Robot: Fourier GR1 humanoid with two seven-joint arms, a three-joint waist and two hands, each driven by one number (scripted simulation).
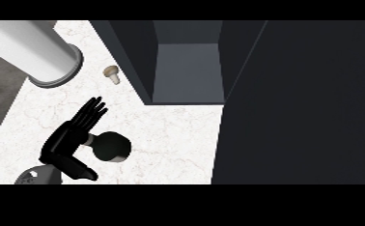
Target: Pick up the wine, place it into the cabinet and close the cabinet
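Dark round-topped wine bottle [111, 146] is stood on the white marble counter [171, 133], below-left of the open dark cabinet [187, 70]; left robot hand [75, 128] is spread beside it, nothing grasped. Closing round it is next.

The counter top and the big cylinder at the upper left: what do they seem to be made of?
The white veined counter top looks like polished marble or a stone imitation, judging by its thin pinkish veins. The large pale grey cylinder looks like brushed metal, given its smooth sheen and rimmed end; coated plastic is possible.

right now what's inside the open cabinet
The cabinet shows only a bare grey floor and dark walls; no wine in it. Its open door covers everything to the right. The wine bottle stands on the counter beside the left hand.
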